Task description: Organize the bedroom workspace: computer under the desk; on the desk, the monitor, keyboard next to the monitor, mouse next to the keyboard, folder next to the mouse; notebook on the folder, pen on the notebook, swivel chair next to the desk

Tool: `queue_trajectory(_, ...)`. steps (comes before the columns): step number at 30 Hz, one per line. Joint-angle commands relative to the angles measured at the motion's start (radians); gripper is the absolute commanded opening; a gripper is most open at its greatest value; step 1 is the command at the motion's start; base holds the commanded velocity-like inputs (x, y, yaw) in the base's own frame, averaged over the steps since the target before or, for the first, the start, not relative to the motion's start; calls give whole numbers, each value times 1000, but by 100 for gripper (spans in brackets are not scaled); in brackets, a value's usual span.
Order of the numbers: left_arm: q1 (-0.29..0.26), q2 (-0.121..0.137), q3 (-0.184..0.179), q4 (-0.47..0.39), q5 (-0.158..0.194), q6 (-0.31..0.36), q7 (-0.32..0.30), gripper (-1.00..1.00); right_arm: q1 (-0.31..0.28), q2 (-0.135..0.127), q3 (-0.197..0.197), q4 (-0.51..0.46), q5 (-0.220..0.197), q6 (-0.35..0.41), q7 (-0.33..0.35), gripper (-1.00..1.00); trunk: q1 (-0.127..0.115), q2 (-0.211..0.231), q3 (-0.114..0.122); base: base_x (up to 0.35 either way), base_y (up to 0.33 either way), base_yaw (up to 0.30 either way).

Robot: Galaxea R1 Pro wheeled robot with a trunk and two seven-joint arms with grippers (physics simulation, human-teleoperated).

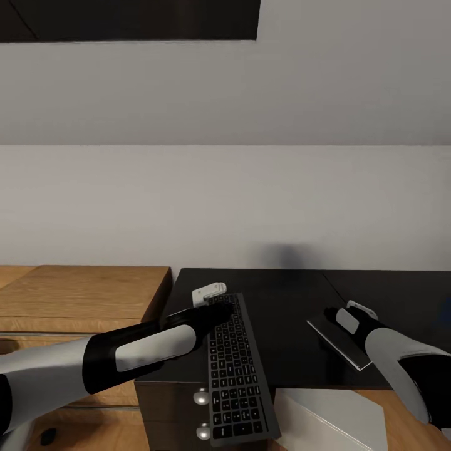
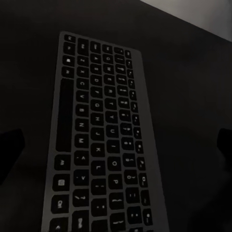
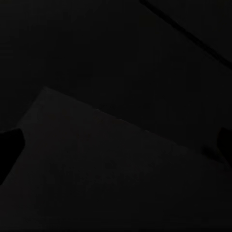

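Keyboard (image 1: pixel 240 374) lies lengthwise on the black desk (image 1: pixel 288 313), its near end jutting past the desk's front edge above the drawer unit's round silver knobs (image 1: pixel 201 397). Below that edge, toward the right arm's side, the top of a pale grey box, seemingly the computer (image 1: pixel 329 418), shows. The left gripper (image 1: pixel 220 309) hovers over the keyboard's far end; in the left wrist view the keyboard (image 2: pixel 99 140) runs between its two dark fingertips (image 2: pixel 10 147), which stand spread wide at either side of the picture and touch nothing. Just beyond these fingers a small white object (image 1: pixel 209 292) rests on the desk, too small to identify.

Near the desk's front edge by the right arm, a thin dark, pale-edged slab, likely the notebook (image 1: pixel 335 340), lies flat. The right gripper (image 1: pixel 332 315) sits over its far part. The right wrist view is nearly black: a faint flat sheet (image 3: pixel 111 174) lies between two dark fingertips (image 3: pixel 9 150) set far apart, so the fingers look spread; whether they touch the slab cannot be told.

A light wooden chest (image 1: pixel 75 294) adjoins the desk beyond the left arm. Farthest back rises a grey wall (image 1: pixel 225 207) under a sloped ceiling with a dark skylight (image 1: pixel 125 19).
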Motion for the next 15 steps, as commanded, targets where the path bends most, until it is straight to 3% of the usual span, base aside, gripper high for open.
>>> queue_trajectory(1, -2, 0, -2, -1, 5, -8, 1, 100, 0, -1, 8, -3, -5, 8, -6, 100, 0, -1, -1, 0, 0, 0)
queue_trajectory(15, -2, 0, -3, -1, 5, -8, 1, 100, 0, 0, 9, -3, -4, 9, -7, 100, 54, -99, -45, 0, 0, 0)
